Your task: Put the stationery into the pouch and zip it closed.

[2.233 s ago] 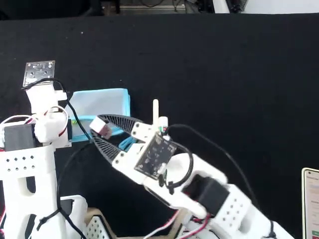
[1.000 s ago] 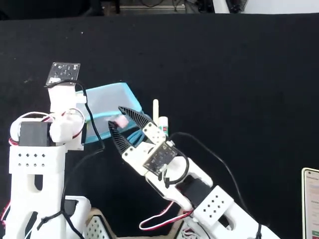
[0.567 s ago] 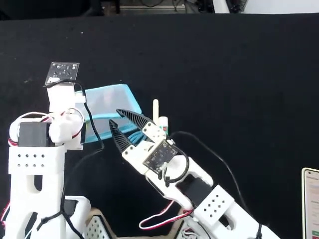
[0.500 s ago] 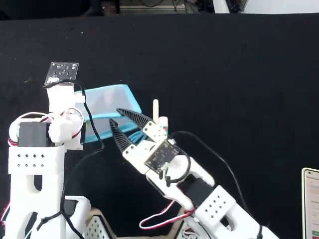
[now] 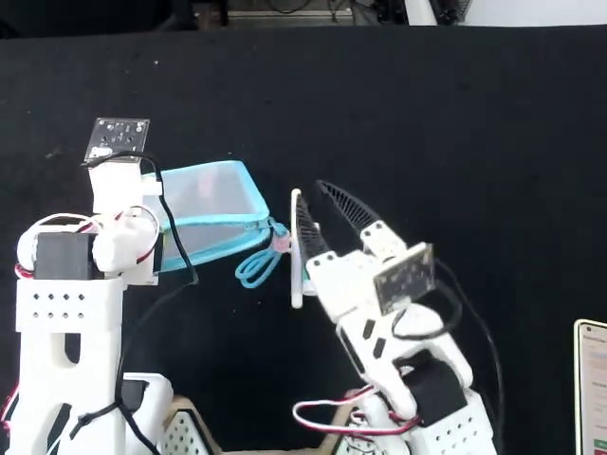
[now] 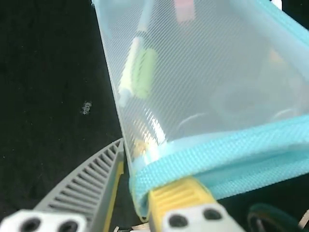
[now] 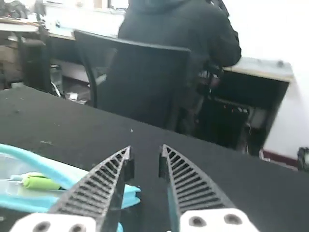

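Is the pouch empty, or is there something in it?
Not empty. Through the pouch wall, a green pen and a pink item show inside.

The high view looks steeply down from above the arms' base side over the black table (image 5: 474,142). It stands far enough off to take in both white arms and the translucent pale-blue zip pouch (image 5: 209,213).

The left wrist camera sits very near the pouch's wall, looking past the grey ribbed and yellow-tipped left gripper (image 6: 133,164) that clamps its edge.

The right wrist camera faces nearly level across the table, out between the parted dark ribbed fingers of the right gripper (image 7: 145,152), toward a black office chair (image 7: 140,82) in the room behind.

All three views share the pouch. Both wrist views catch the green marker (image 6: 140,72) inside it.
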You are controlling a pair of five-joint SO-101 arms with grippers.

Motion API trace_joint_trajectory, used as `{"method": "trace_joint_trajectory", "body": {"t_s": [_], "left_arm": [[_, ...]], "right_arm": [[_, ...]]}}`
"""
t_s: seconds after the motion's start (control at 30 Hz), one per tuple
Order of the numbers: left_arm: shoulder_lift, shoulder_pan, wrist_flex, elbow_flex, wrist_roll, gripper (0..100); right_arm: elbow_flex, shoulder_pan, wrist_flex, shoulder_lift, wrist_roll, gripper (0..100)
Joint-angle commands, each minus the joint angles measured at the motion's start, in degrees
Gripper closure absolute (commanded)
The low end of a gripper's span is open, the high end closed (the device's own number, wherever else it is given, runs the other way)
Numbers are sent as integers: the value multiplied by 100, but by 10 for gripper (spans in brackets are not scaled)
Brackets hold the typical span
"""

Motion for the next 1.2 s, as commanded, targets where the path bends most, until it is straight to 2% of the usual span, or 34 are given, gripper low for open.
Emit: {"method": "trace_joint_trajectory", "body": {"t_s": [0.0,0.13,0.27,0.4,0.5,0.57,0.83,1.1,1.17], "left_arm": [[-9,40,9,-145,44,968],[-9,40,9,-84,44,968],[-9,40,-9,4,44,968],[-9,84,0,-4,44,968],[-9,40,9,4,44,968],[-9,40,9,4,44,968],[-9,40,9,4,44,968],[-9,40,9,4,44,968],[-9,40,9,4,44,968]], "right_arm": [[-840,387,185,901,-123,910],[-1490,862,985,2193,-79,910],[-1587,941,1424,3521,-105,910],[-1288,923,774,4716,-141,910],[-1262,958,9,5534,-747,909],[-1420,923,-149,6018,-1064,909],[-2211,765,-211,7662,-1653,909],[-2800,668,-176,8532,-1653,906],[-2870,651,-176,8681,-1653,869]]}}
